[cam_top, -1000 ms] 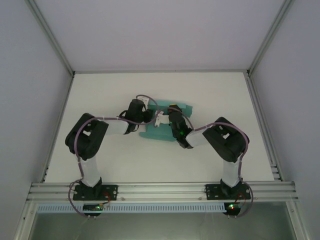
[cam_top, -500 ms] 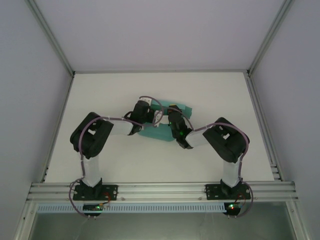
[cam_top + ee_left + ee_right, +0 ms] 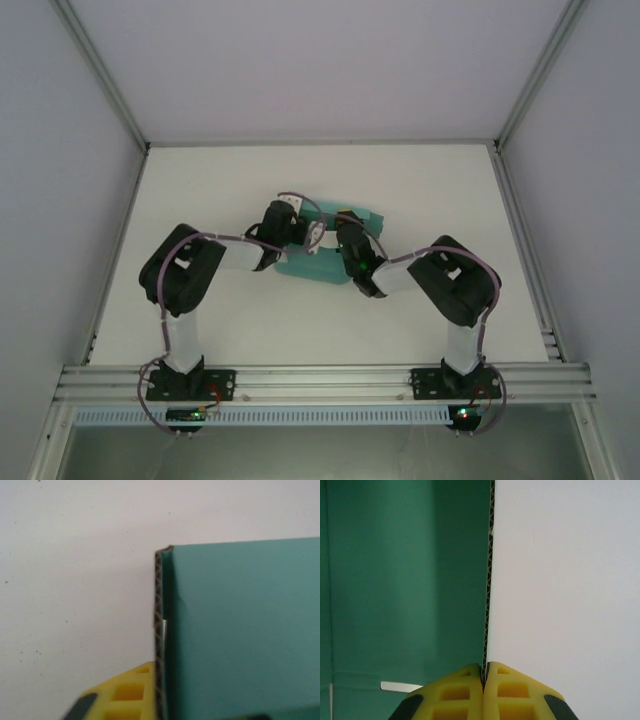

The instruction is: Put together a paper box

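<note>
The teal corrugated-card paper box (image 3: 405, 580) looks light, stiff and crushable (best held by a wall edge). The right pincer (image 3: 484, 672) clamps one such edge; whether the left pincer (image 3: 156, 692) grips, I cannot tell.

The top camera looks down from behind over the whole white worktop (image 3: 220, 190). Both wrist cameras face it close-up; all 3 views share the teal corrugated-card box (image 3: 240, 630).

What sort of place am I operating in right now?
Probably a lab robot test cell: a plain white table boxed in by pale panel walls, an aluminium extrusion rail along the near edge, and a teal paper box as the workpiece.
</note>
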You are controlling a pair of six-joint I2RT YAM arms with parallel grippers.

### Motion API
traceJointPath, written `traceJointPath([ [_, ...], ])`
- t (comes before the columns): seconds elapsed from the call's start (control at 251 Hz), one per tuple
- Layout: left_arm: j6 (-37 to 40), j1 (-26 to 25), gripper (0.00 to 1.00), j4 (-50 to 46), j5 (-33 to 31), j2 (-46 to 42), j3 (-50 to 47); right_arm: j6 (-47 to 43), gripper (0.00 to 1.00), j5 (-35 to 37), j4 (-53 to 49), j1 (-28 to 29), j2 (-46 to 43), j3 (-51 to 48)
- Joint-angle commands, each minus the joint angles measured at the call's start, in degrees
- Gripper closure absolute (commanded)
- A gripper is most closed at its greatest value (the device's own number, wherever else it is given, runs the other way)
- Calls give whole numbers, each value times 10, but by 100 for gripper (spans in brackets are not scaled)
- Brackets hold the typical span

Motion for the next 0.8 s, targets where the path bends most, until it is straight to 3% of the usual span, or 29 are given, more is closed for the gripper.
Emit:
traceJointPath([
  [0.0, -7, 8, 100, 15, 9, 0, 26, 46, 98, -23, -63, -2, -11, -14],
  [0.104, -7, 9, 100, 20, -1, -8, 15, 117, 88, -28, -114, -14, -49, -6],
  [0.227, -16, 12, 100, 10, 7, -28, 5, 257, 44, -49, -242, -36, -121, 10],
  [0.311, -29, 19, 100, 0, 29, -48, -1, 372, 16, -100, -347, -58, -189, 16],
  [0.383, -53, 36, 100, -11, 90, -69, -7, 482, 2, -197, -462, -94, -252, 27],
  [0.479, -91, 68, 100, -6, 200, -93, -17, 573, 1, -354, -546, -159, -314, 28],
  [0.571, -100, 84, 100, 0, 285, -111, -26, 619, 3, -453, -564, -206, -336, 30],
  [0.798, -92, 84, 100, -43, 333, -128, -12, 668, 24, -572, -617, -215, -302, 115],
])
